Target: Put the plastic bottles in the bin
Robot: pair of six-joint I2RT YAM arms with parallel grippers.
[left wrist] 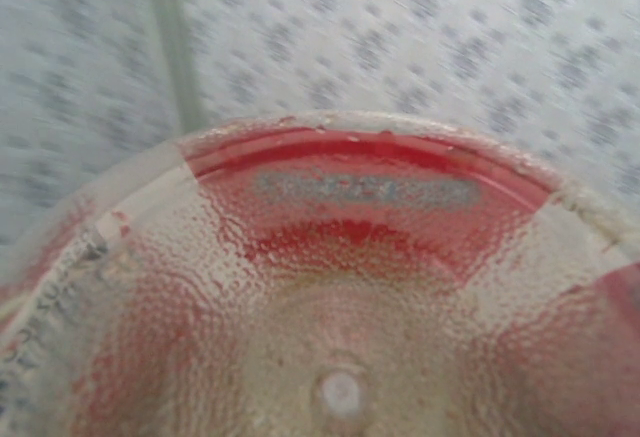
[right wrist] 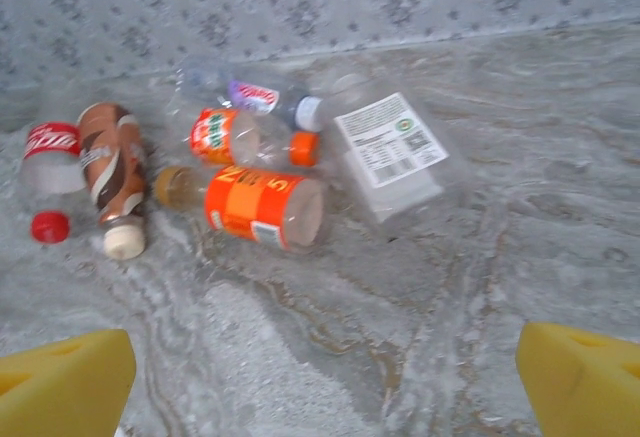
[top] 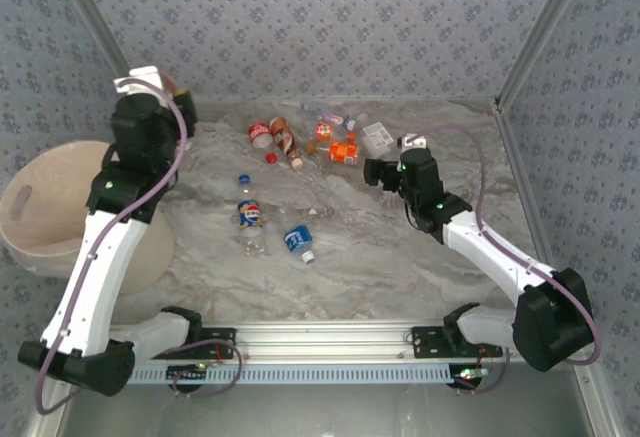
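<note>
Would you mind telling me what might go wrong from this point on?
The left gripper, shut on a red-labelled bottle, looks from above to hang past the rim of the bin; releasing there might miss. The open right gripper faces a tight cluster; closing on the orange-labelled bottle may nudge the white-labelled bottle beside it.

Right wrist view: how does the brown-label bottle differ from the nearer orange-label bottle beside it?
The brown-label bottle has a cream cap; the nearer orange-label bottle has an amber one. The brown-label bottle points its cap toward the camera; the nearer orange-label bottle lies crosswise, cap to the left. Both are clear plastic, lying on the table.
</note>
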